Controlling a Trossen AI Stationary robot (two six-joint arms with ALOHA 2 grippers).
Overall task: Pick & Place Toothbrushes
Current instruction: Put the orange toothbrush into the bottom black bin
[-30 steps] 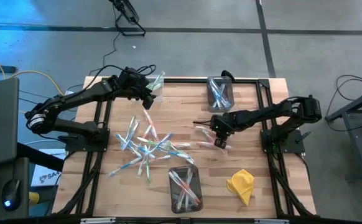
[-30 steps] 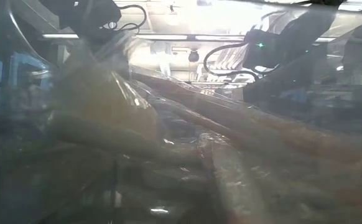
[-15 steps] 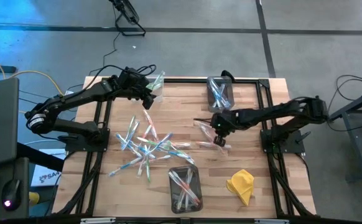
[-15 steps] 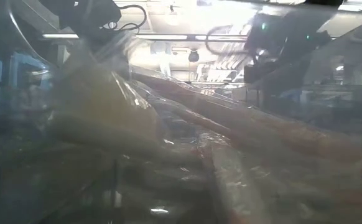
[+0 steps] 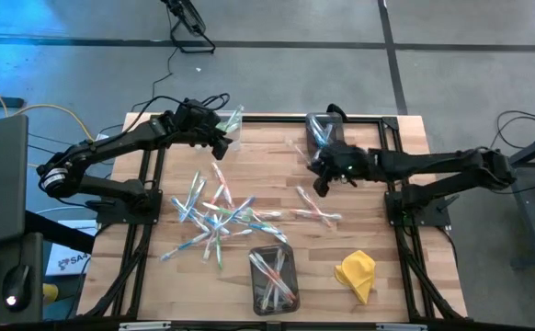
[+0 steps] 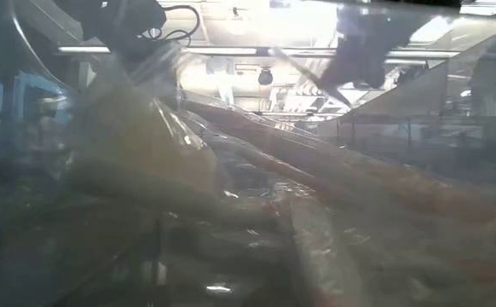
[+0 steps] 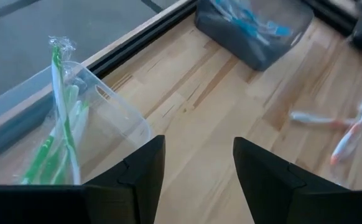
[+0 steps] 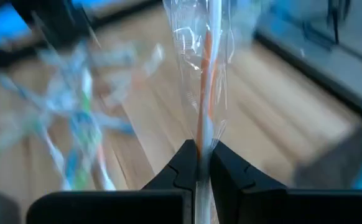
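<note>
right gripper (image 8: pixel 204 163) clenched on a white and orange-red toothbrush (image 8: pixel 207 74); keep it pinched until over the bin (image 5: pixel 324 136), left gripper (image 7: pixel 198 168) open.

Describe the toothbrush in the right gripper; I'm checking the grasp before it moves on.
The toothbrush is a thin white stick with an orange-red streak, sealed in a crinkled clear wrapper. The right gripper is shut on its lower part, so it stands up straight out of the dark fingers, touching nothing else. From above it hangs over the wooden table next to the far bin holding blue brushes.
</note>
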